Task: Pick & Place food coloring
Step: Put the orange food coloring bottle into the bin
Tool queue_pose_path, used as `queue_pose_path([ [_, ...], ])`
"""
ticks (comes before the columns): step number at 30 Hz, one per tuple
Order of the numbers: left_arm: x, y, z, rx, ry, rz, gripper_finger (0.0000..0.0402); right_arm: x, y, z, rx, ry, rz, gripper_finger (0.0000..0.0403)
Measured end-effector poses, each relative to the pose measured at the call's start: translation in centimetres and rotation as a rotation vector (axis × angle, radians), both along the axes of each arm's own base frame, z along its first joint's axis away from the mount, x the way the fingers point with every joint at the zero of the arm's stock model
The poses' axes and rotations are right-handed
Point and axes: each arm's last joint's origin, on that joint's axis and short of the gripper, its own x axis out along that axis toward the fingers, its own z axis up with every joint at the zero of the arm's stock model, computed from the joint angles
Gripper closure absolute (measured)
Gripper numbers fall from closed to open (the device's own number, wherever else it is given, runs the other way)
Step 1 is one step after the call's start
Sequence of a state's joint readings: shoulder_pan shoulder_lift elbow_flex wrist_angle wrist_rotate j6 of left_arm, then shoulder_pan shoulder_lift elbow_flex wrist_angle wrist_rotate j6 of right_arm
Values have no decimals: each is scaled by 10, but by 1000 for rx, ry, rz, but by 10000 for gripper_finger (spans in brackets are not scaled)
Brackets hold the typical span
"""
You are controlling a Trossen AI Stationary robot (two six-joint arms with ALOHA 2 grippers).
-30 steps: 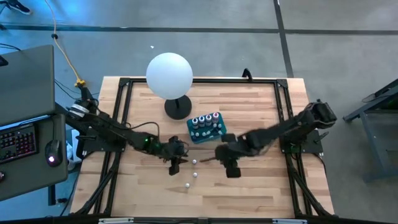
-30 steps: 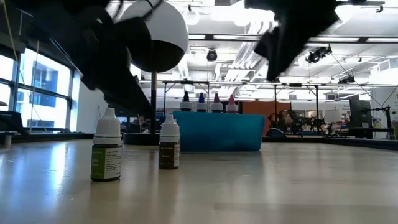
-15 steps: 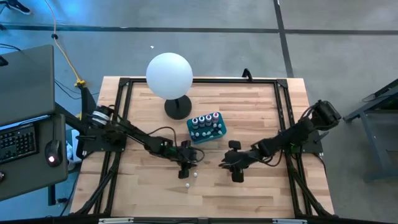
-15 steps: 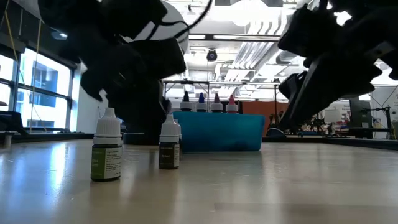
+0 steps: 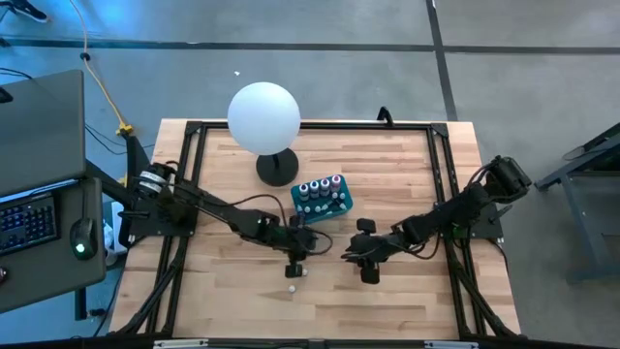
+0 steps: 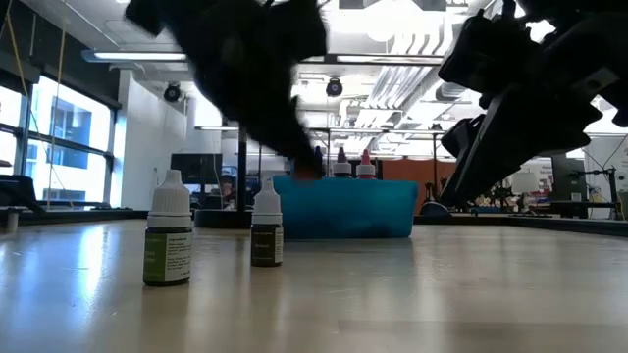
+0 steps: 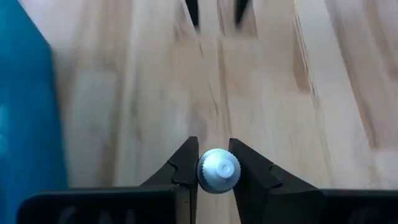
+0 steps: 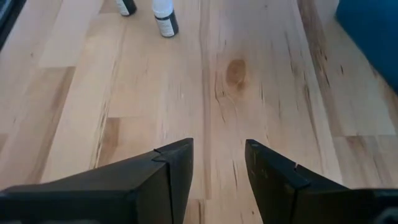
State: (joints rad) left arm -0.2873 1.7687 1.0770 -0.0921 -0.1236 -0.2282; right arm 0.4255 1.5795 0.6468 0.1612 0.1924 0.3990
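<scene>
The left arm reaches from the counter's left edge toward the middle, its wrist angled downward, and the left gripper (image 7: 217,169) has its two fingers closed against the white cap of a small bottle (image 7: 218,171). The right arm stretches in from the right edge, held low, and the right gripper (image 8: 217,163) has its fingers parted with nothing between them

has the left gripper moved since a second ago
Yes. In the high view the left gripper has shifted rightward, ending just below the teal tray, and now pinches a white-capped small bottle.
</scene>
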Motion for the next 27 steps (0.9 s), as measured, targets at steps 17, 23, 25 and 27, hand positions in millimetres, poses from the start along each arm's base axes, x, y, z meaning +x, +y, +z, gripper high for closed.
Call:
queue_pose_path([
  [17,55,95,23,90,83,315,323,1,1,1,32,-11,-18,265],
  [23,61,106,-1,72,150,282,312,1,0,1,34,-20,-75,265],
  [25,61,106,-1,92,156,266,303,1,-1,1,33,-22,-80,265],
  [27,61,106,-2,112,160,253,291,2,0,2,35,-23,-79,265],
])
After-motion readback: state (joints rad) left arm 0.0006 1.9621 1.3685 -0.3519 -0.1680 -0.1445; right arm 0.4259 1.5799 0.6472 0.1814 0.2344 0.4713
